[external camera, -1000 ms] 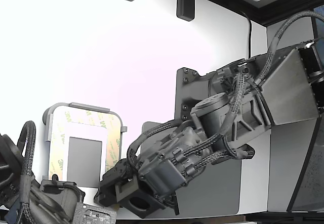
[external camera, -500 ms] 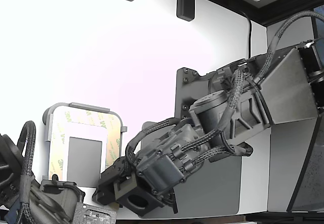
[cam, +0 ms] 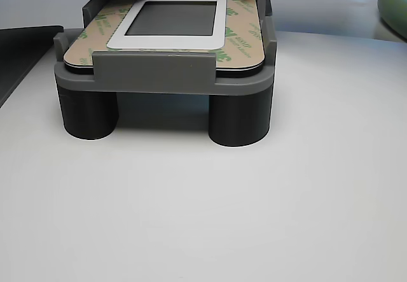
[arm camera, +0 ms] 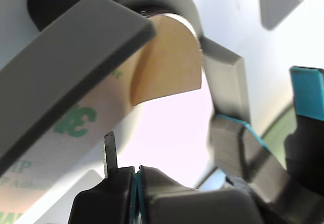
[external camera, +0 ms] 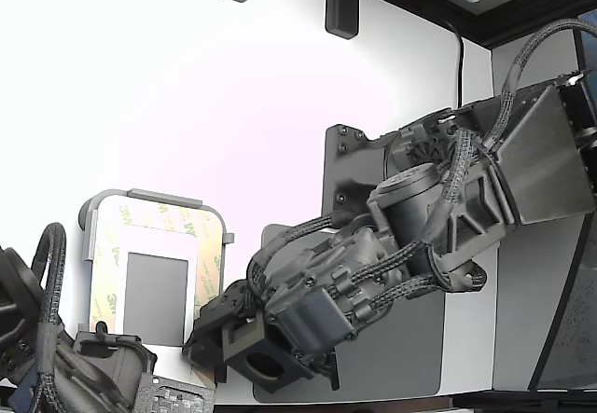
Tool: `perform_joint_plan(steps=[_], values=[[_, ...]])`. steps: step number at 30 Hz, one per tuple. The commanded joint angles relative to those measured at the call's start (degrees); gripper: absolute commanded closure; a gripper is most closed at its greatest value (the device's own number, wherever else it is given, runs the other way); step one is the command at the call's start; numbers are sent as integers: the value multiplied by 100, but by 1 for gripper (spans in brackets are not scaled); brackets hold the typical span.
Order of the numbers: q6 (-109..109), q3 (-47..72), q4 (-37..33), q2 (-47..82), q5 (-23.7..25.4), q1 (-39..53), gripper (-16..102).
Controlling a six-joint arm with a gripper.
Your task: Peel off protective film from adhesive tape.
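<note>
White tabletop (cam: 254,218) is carrying a grey holder (cam: 165,78) on dark round legs, with the plate (cam: 166,40) sitting in it. Protective film (cam: 245,37) with green 3M logos is lying around the plate's border, one tan corner (arm camera: 167,64) curling up. Gripper (arm camera: 137,171) is hovering just beside that corner, jaws pressed together, gripping nothing visible.

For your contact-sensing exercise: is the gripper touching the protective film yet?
Cannot tell. In the wrist view the gripper sits below the protective film; the exterior view hides its tips.
</note>
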Motion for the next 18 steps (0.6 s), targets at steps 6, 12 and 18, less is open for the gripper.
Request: perform_joint_plan(steps=[6, 12, 18], values=[[431, -316, 633, 879, 246, -79, -14], [1644, 114, 1371, 2303, 853, 105, -13], [3023, 835, 1767, 3788, 1169, 105, -10]])
